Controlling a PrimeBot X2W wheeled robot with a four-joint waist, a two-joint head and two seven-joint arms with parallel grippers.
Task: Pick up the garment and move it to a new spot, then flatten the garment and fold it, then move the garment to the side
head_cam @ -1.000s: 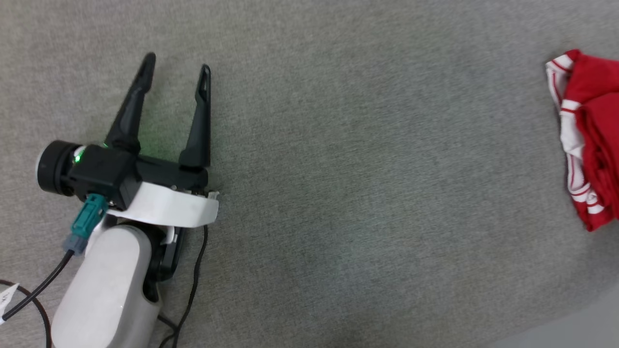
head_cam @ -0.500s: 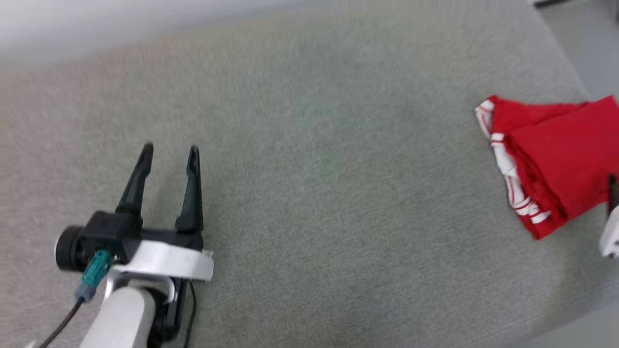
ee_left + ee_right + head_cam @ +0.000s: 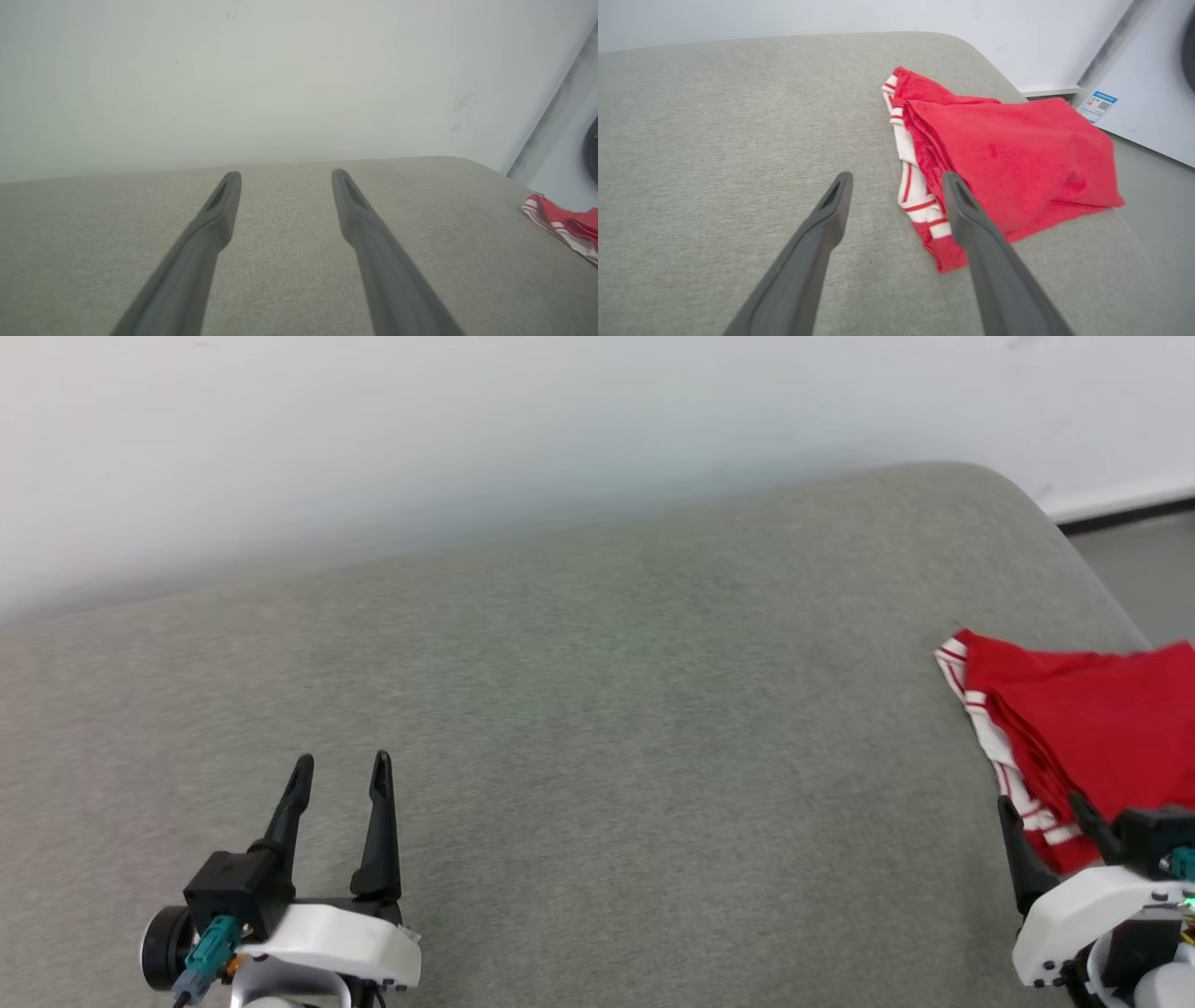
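**Two empty grippers, and a head view that has swung up to take in the jersey**

Both grippers stand with fingers spread and nothing between them. The left gripper hangs over bare cloth at the near left of the grey fabric-covered table, well apart from the work. The right gripper sits at the near right, its tips just short of the near left corner of the garment. Whether either finger touches the cloth cannot be told.

The red jersey-style T-shirt with white, red-striped sleeve trim lies on the table's far right, beside the rounded corner. It is gathered into a stack of layers with the striped trim along its left edge. No letters or number face up.

What has changed over the last second is mostly the camera. The whole head picture has shifted, so the head has lifted and turned. The pale wall now runs across the top, more of the garment shows, and the right gripper has come into the frame. The garment seems to lie as it did.

Judging by the layered stack at the side, the fold and the move aside look done. If the task is not finished, the right gripper is the one placed to act.
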